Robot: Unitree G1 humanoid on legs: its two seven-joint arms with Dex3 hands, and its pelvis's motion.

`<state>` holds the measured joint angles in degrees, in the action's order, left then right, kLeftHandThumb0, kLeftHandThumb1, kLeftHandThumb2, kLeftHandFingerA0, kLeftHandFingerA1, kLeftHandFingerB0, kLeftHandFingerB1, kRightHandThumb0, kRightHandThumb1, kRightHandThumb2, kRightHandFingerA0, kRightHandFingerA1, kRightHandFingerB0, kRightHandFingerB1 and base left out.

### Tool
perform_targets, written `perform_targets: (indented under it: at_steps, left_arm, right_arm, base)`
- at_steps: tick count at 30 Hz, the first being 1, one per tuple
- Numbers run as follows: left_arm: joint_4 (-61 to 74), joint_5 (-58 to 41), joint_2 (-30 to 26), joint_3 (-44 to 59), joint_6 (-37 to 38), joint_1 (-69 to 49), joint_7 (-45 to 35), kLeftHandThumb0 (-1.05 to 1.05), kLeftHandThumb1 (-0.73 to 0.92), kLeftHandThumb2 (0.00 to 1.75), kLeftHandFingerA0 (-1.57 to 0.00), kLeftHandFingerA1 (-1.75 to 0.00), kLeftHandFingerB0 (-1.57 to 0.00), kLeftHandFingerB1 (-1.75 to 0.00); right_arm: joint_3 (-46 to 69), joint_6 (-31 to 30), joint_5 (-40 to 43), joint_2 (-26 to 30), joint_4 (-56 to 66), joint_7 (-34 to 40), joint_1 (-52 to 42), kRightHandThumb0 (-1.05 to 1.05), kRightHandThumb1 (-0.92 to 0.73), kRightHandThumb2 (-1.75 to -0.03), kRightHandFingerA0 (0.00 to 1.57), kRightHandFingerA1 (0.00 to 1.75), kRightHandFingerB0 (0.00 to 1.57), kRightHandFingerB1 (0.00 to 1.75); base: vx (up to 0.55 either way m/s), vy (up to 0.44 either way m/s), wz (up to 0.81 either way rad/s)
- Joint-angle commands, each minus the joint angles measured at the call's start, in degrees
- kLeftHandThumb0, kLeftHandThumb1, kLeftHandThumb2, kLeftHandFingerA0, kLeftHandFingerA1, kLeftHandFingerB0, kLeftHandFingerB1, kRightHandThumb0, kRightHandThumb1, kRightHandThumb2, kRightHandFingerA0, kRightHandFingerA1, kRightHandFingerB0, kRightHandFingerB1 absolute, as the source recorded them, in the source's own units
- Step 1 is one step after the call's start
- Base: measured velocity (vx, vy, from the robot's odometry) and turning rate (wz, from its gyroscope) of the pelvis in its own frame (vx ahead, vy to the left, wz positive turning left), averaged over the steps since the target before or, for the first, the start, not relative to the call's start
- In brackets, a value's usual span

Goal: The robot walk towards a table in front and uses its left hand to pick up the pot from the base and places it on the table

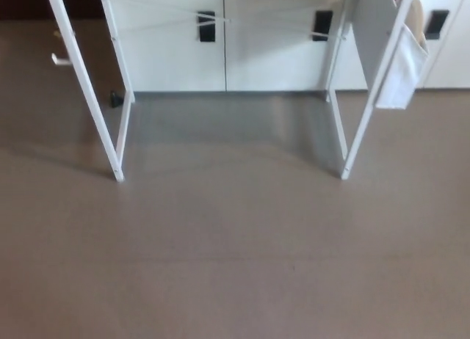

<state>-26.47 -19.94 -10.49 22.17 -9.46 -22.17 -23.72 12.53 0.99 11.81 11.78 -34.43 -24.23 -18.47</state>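
Smooth, faintly glossy grey floor (235, 265); white painted metal table legs (82, 82).

There is one head view, set high and tilted down and forward over the brown floor (235, 273), which fills the near half. It faces a white table frame squarely, with its left leg (87, 89) and right leg (367, 104) at middle distance and white cabinet doors (172, 56) across the far edge.
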Motion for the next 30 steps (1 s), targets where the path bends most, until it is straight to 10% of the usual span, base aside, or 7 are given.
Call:
perform_targets:
  at_steps: [1, 5, 17, 22, 24, 25, 30]
  left_arm:
    - [-0.8, 0.2, -0.6, -0.5, 0.1, 0.5, -0.3, -0.24, 0.51, 0.93, -0.3, -0.55, -0.1, -0.46]
    - [-0.1, -0.1, -0.9, -0.6, -0.5, -0.1, -0.8, -0.24, 0.52, 0.94, -0.3, -0.55, -0.1, -0.46]
    - [-1.2, -0.4, -1.0, -0.5, -0.4, 0.2, -1.2, -0.29, 0.69, 0.6, -0.41, -0.36, -0.23, -0.3]
    - [-0.3, -0.2, -1.2, -0.9, -0.5, -0.1, -1.1, -0.25, 0.5, 0.92, -0.31, -0.55, -0.1, -0.46]
    - [-2.1, -0.4, -1.2, -0.6, 0.2, 0.7, -1.3, -0.29, 0.69, 0.6, -0.41, -0.37, -0.23, -0.31]
    - [-1.6, -0.4, -1.2, -0.6, -0.3, 0.5, -0.9, -0.24, 0.5, 0.92, -0.32, -0.56, -0.11, -0.46]
    - [-0.6, -0.2, -1.2, -0.9, -0.8, 0.0, -0.6, -0.29, 0.69, 0.6, -0.41, -0.37, -0.24, -0.31]
  right_arm:
    - [0.2, 0.5, 0.0, 1.4, 0.6, -0.9, -0.2, -0.33, -0.43, -0.9, 0.27, 0.58, 0.21, 0.54]
    - [0.1, 1.2, -0.4, 1.2, -0.9, -0.3, 0.2, -0.39, -0.62, -0.58, 0.37, 0.52, 0.33, 0.45]
    - [-0.5, 2.7, -0.9, 1.6, -1.8, -0.1, -0.2, -0.39, -0.63, -0.58, 0.37, 0.52, 0.34, 0.45]
    - [-0.4, 1.9, -0.4, 1.5, -2.1, -0.2, 0.3, -0.36, -0.65, -0.59, 0.36, 0.53, 0.34, 0.46]
    - [-0.8, 3.3, -1.1, 1.8, -2.4, -0.3, 0.1, -0.37, -0.65, -0.59, 0.36, 0.52, 0.34, 0.46]
    - [-0.9, 3.2, -1.1, 1.8, -2.5, -0.4, 0.1, -0.38, -0.64, -0.59, 0.35, 0.52, 0.33, 0.45]
    - [-0.7, 2.0, -1.0, 1.6, -2.8, 0.6, 0.3, -0.37, -0.64, -0.59, 0.37, 0.51, 0.37, 0.46]
  base:
    - [0.53, -0.195, -0.15]
    - [0.42, -0.148, 0.38]
    - [0.39, 0.016, -0.08]
    - [0.52, 0.065, -0.26]
    - [0.49, 0.043, 0.09]
    - [0.29, 0.05, 0.09]
    - [0.26, -0.048, 0.13]
